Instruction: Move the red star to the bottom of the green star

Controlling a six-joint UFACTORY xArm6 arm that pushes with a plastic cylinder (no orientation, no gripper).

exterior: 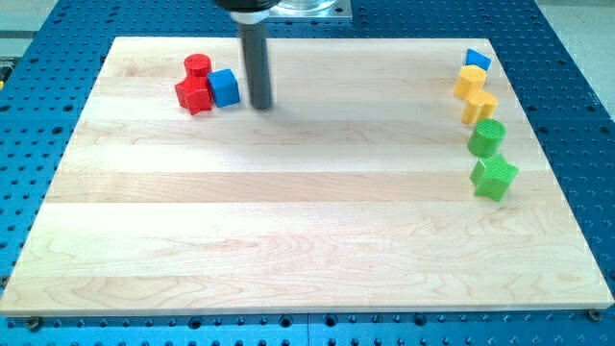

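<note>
The red star lies near the view's top left on the wooden board, touching a blue cube on its right and a red cylinder above it. The green star lies at the view's right, below a green cylinder. My tip rests on the board just right of the blue cube, a small gap apart, far to the left of the green star.
At the view's top right a column of blocks runs down: a blue triangular block, a yellow block and a second yellow block, then the green cylinder. A blue perforated table surrounds the board.
</note>
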